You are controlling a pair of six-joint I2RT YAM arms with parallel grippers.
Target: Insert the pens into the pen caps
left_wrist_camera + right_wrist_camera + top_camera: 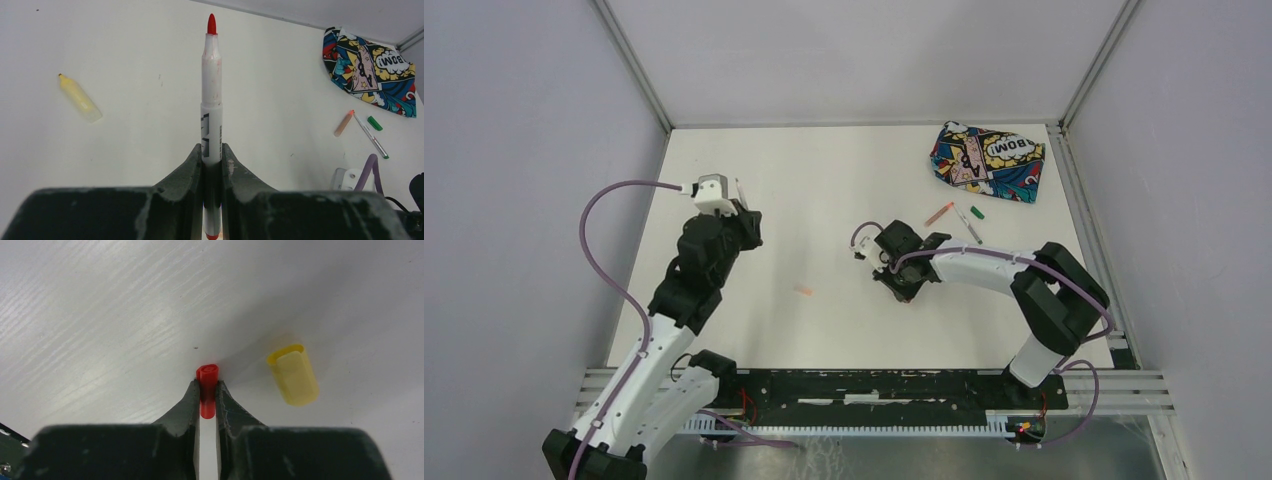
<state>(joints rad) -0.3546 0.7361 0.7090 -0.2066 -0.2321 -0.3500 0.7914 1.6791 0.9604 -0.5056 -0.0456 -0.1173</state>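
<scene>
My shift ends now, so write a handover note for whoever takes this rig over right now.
Left tool: shut on the red-tipped pen, uncapped, tip pointing away from it.
Right tool: shut on the red cap; yellow cap lies on the table beside it.
On the table: yellow pen alone; orange pen, green-ended pen and green cap near the pouch; small orange piece mid-table, probably the orange cap.
Done: no pen capped yet.
Left: join red pen and cap, then the other three pairs.
</scene>
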